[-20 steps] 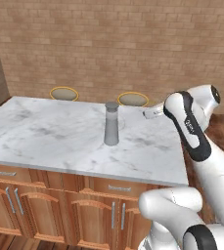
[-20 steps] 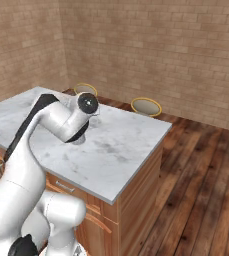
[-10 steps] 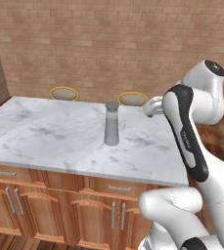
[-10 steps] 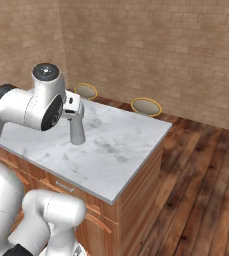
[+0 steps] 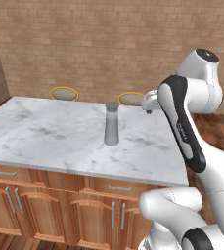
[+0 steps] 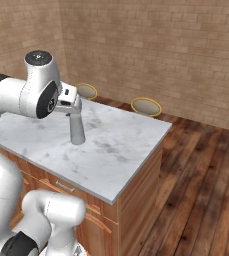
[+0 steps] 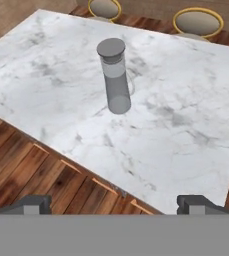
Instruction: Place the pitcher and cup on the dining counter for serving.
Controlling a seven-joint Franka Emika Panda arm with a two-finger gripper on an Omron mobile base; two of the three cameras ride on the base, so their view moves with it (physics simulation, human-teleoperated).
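So the pitcher point(image 5: 111, 124) stands upright mid dining counter point(image 5: 45, 132), that half looks done; the gripper point(image 7: 114, 202) hangs spread and empty, with the cup left to bring

One pitcher point(image 7: 115, 75), one dining counter point(image 7: 186, 135), two round yellow-rimmed stools point(image 7: 198, 22).

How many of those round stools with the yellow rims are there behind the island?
2. One stool stands behind the marble counter toward its left end, the other stool behind it near the grey pitcher. The counter could hide more.
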